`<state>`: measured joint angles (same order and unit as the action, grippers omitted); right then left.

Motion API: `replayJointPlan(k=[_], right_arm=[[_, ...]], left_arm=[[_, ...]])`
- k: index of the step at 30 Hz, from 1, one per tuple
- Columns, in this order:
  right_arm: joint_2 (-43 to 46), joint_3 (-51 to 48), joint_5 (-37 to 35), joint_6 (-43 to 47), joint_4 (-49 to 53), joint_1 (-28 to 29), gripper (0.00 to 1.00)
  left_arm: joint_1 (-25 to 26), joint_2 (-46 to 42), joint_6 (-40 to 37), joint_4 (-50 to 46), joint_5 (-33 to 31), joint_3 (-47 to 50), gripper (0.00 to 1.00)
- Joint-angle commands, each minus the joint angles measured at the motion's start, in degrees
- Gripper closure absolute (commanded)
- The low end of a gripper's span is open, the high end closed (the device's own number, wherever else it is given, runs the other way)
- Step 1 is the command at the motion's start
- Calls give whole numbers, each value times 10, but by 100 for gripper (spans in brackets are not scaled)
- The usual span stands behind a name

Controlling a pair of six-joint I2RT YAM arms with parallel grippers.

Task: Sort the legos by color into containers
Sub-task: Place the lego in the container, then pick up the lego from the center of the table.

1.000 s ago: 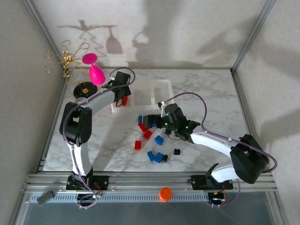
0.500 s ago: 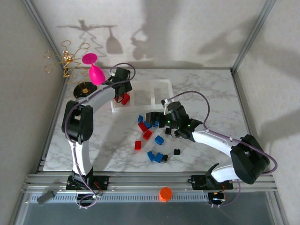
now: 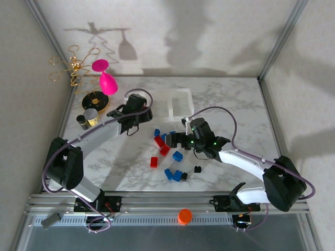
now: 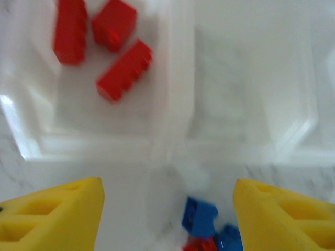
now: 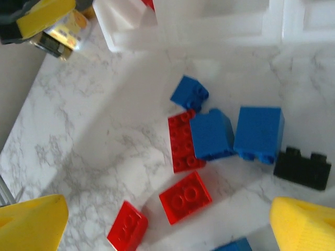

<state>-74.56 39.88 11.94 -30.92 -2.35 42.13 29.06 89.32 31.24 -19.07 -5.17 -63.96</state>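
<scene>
- Right gripper (image 5: 168,217): jaws spread to the full and nothing held. It hangs over the loose legos (image 3: 178,156), which lie scattered on the arms' side of the containers (image 5: 209,23).
- Left gripper (image 4: 167,204): jaws part-way apart and empty. It is poised just on the arms' side of the containers, in line with the wall between the end bin and the next.
- Three red bricks (image 4: 123,70) lie in that end bin. The bin beside it shows no brick in the left wrist view.
- Governing relation: the long red brick (image 5: 183,141) lies from the right fingertips towards the containers, its long axis pointing at them. The jaws close across that axis, so they would meet its narrow flanks.
- Obstruction: a blue brick (image 5: 212,136) touches one flank of it and would likely foul a finger.
- Alternative: the square red brick (image 5: 186,196) lies closest to the right fingertips, apart from its neighbours, and is judged the cleaner pick.
- The right arm is judged nearer the heap.
- Other items: a black brick (image 5: 302,167) lies just beside a second blue brick (image 5: 259,133). A grey-lidded jar (image 3: 90,117) stands well beyond the containers' red end, clear of the work.
</scene>
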Motion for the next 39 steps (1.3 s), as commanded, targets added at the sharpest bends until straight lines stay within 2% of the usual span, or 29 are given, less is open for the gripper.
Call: replayJointPlan(k=[1,9,18,31,39], right_arm=[[21,-19,25,-4,30,-4,1],[37,-50,40,-31,39,-13,1],[65,-79,67,-57,23,-40,1],[127,-106,70,-68,51,-88,1],[132,-109,73,-65,53,-96,1]], left_arm=[[33,-30,29,-28,14,36,33],[103,-75,112,-7,22,121,32],[184,-33,69,-4,27,120,36],[221,84,9,12,51,67,42],[223,109,1,-11,22,49,42]])
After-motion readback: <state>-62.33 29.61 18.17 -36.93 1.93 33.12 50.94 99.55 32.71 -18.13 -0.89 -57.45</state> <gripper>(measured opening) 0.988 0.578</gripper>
